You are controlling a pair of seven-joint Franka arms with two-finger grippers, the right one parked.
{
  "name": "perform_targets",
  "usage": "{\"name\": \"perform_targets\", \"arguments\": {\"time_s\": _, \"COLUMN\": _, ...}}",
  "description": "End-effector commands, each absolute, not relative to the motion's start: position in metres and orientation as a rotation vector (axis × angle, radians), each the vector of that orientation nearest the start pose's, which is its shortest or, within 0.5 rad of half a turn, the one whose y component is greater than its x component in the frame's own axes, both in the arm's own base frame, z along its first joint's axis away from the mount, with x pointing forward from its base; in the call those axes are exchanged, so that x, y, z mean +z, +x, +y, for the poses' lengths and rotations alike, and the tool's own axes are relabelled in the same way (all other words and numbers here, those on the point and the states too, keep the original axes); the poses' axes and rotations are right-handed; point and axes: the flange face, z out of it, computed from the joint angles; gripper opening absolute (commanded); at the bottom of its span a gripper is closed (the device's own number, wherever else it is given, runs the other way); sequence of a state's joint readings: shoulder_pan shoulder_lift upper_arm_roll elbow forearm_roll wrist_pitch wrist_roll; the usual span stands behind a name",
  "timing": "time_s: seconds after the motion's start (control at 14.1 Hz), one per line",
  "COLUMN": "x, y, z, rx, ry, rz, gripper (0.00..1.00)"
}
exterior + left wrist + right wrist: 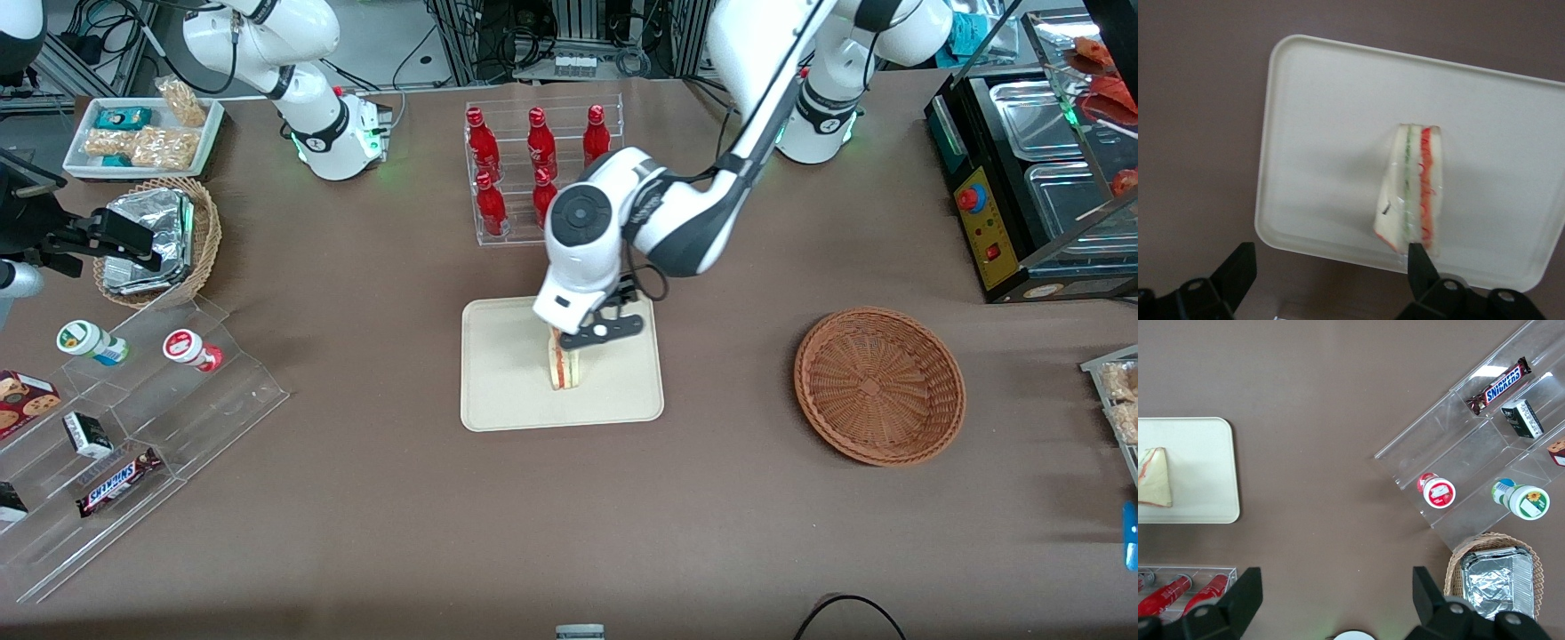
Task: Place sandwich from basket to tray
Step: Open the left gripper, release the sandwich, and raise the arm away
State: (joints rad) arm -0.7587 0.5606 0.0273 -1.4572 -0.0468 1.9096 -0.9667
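Observation:
The sandwich (pixel 564 366) (pixel 1413 190) (pixel 1155 480) rests on the cream tray (pixel 507 382) (pixel 1331 133) (pixel 1205 467), near the tray's middle, with its red and green filling edge showing. My left gripper (pixel 573 340) (pixel 1330 260) hovers well above the sandwich's end that is farther from the front camera. It is open, with the jaws wide apart and nothing between them. One fingertip (pixel 1418 257) overlaps the sandwich's end in the left wrist view. The reddish-brown wicker basket (pixel 878 384) sits toward the working arm's end of the table with nothing in it.
A clear rack of red bottles (pixel 538 169) stands farther from the front camera than the tray. Toward the parked arm's end are a stepped acrylic shelf (pixel 133 427) with snacks and a tan basket of foil packets (pixel 160 240). A food warmer (pixel 1040 178) stands at the working arm's end.

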Motion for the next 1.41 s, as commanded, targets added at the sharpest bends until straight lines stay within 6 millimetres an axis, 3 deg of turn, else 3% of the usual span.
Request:
{"name": "perform_targets", "arguments": {"time_s": 0.0, "x": 0.358, "y": 0.528, "z": -0.394, "rx": 0.197, "ry": -3.029, "rz": -0.333, "gripper": 1.0}}
{"name": "perform_targets", "arguments": {"time_s": 0.35, "x": 0.416, "y": 0.541, "z": -0.249, "rx": 0.222, "ry": -3.089, "rz": -0.131, "gripper": 1.0}}
{"name": "perform_targets", "arguments": {"time_s": 0.57, "x": 0.464, "y": 0.543, "z": -0.178, "rx": 0.238, "ry": -3.064, "rz": -0.026, "gripper": 1.0}}
{"name": "perform_targets", "arguments": {"time_s": 0.71, "x": 0.496, "y": 0.538, "z": -0.147, "rx": 0.211, "ry": -3.048, "rz": 0.0, "gripper": 1.0}}
{"name": "perform_targets", "arguments": {"time_s": 0.78, "x": 0.515, "y": 0.535, "z": -0.119, "rx": 0.206, "ry": -3.056, "rz": 0.003, "gripper": 1.0}}
{"name": "perform_targets", "arguments": {"time_s": 1.06, "x": 0.586, "y": 0.532, "z": -0.067, "rx": 0.191, "ry": -3.073, "rz": 0.106, "gripper": 1.0}}
{"name": "perform_targets", "arguments": {"time_s": 1.34, "x": 0.618, "y": 0.539, "z": -0.024, "rx": 0.076, "ry": -3.087, "rz": -0.011, "gripper": 1.0}}
